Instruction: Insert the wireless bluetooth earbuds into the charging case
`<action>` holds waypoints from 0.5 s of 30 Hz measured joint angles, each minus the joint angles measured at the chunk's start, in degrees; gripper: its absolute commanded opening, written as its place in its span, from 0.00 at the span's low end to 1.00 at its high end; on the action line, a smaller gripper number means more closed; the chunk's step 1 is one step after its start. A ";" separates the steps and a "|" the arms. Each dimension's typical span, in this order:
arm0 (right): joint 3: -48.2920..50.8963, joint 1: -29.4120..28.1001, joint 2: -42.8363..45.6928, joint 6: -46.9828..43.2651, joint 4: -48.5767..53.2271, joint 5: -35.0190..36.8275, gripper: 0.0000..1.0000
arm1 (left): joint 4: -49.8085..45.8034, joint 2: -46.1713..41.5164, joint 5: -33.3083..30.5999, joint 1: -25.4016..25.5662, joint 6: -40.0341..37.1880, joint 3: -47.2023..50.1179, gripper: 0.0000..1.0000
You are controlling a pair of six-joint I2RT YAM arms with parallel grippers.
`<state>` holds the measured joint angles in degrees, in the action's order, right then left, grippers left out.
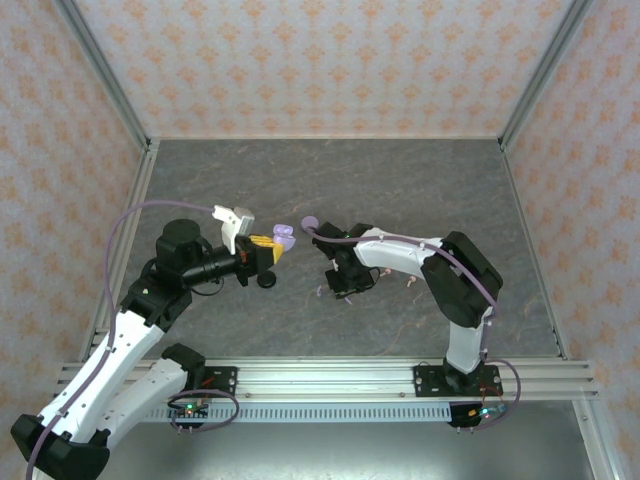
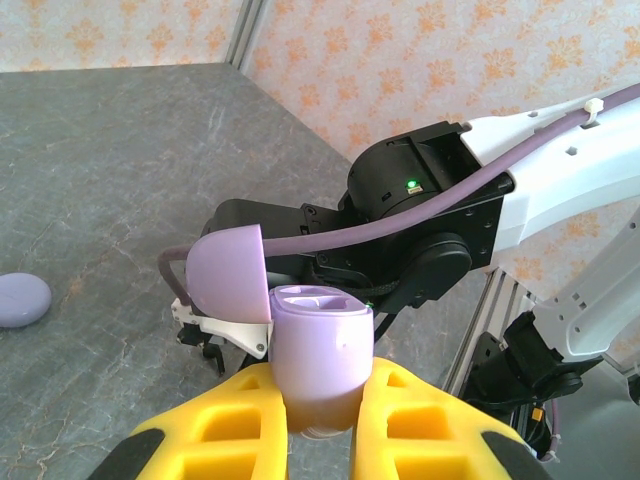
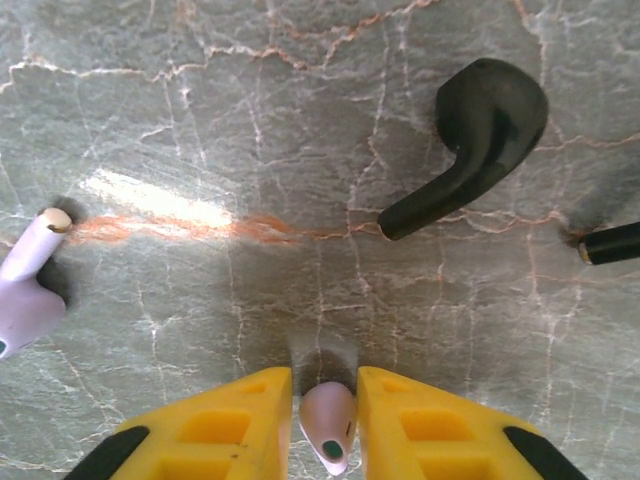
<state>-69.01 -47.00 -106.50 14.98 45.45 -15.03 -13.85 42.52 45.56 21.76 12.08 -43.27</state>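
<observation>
From above, the left gripper (image 1: pixel 270 244) hangs over the middle of the grey marbled table (image 1: pixel 420 180), clenched on a lilac charging case (image 1: pixel 285 236). Just right of it a lilac puck (image 1: pixel 309 222) lies on the table. Nearer than that, the right gripper (image 1: pixel 338 284) points down at the surface, with a tiny lilac earbud (image 1: pixel 320 291) just to its left.

In the left wrist view, the yellow fingers (image 2: pixel 200 430) squeeze the case (image 2: pixel 318 340) from both sides. It stands upright, its lid (image 2: pixel 228 272) flipped open to the left. The right arm (image 2: pixel 430 220) sits close behind it, and the puck (image 2: pixel 20 300) rests on the table at the left edge.

In the right wrist view, the right gripper (image 3: pixel 325 385) is low over the table, its fingers closing on a pale pink earbud (image 3: pixel 328 425). I can't tell whether the bud is off the surface. A black earbud (image 3: pixel 485 130) lies farther off to the right and the lilac earbud (image 3: pixel 25 290) at the left edge, both apart from the fingers.
</observation>
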 measured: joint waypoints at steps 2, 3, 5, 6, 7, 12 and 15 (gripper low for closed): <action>0.00 0.00 -0.02 -0.02 0.02 0.02 0.20 | 0.00 0.00 -0.02 0.00 0.00 -0.02 0.01; 0.00 0.00 -0.02 -0.04 0.02 0.02 0.19 | 0.00 0.00 -0.02 0.00 0.00 -0.02 0.01; 0.02 0.00 0.00 -0.02 -0.02 0.02 0.18 | 0.00 0.00 -0.02 0.00 0.00 -0.02 0.01; 0.07 0.00 0.07 -0.02 -0.09 0.02 0.18 | 0.00 0.00 -0.02 0.00 0.00 -0.02 0.01; 0.20 0.00 0.22 0.00 -0.31 0.02 0.18 | 0.00 0.00 -0.02 0.00 0.00 -0.02 0.01; 2.47 0.20 5.40 0.04 -3.23 -0.48 0.18 | 0.11 0.00 -0.02 0.00 0.28 -0.02 0.01; 3.28 1.20 12.44 0.48 -6.21 -2.27 0.18 | 1.31 0.28 0.00 0.00 1.29 -0.02 0.01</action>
<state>-65.73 -45.80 -94.06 15.46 39.24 -17.30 -12.53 42.81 45.56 21.76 13.37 -43.29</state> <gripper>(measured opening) 0.182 0.143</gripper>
